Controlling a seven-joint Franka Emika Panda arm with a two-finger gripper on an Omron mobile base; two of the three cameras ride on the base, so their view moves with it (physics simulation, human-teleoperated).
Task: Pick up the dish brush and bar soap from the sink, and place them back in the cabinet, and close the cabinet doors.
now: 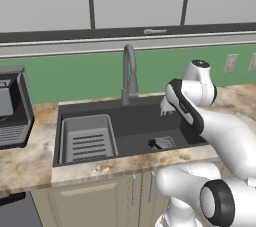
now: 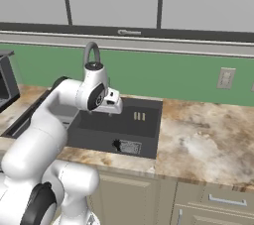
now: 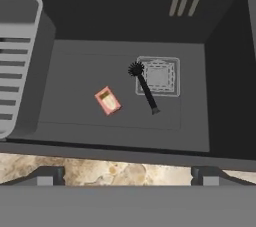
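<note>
The dark-grey sink (image 3: 75,83) lies straight below my hand. On its floor the black dish brush (image 3: 144,87) lies slanted, its bristly head at the corner of the square drain grate (image 3: 159,76). Left of it, a small gap apart, rests the pinkish bar soap (image 3: 108,100). My gripper (image 3: 127,177) hangs open high over the sink, holding nothing. From the base I see the gripper (image 1: 164,107) above the basin and the brush (image 1: 156,144) by the grate; the other side shows the gripper (image 2: 110,110) and brush (image 2: 118,144). The cabinet and its doors are in view.
A grey ribbed tray insert (image 1: 87,138) fills the sink's left part. The gooseneck faucet (image 1: 129,73) rises behind the basin. A dark appliance (image 1: 12,106) stands on the counter at left. Marbled counter (image 2: 208,140) stretches right. Low beige cabinets (image 1: 115,196) sit below.
</note>
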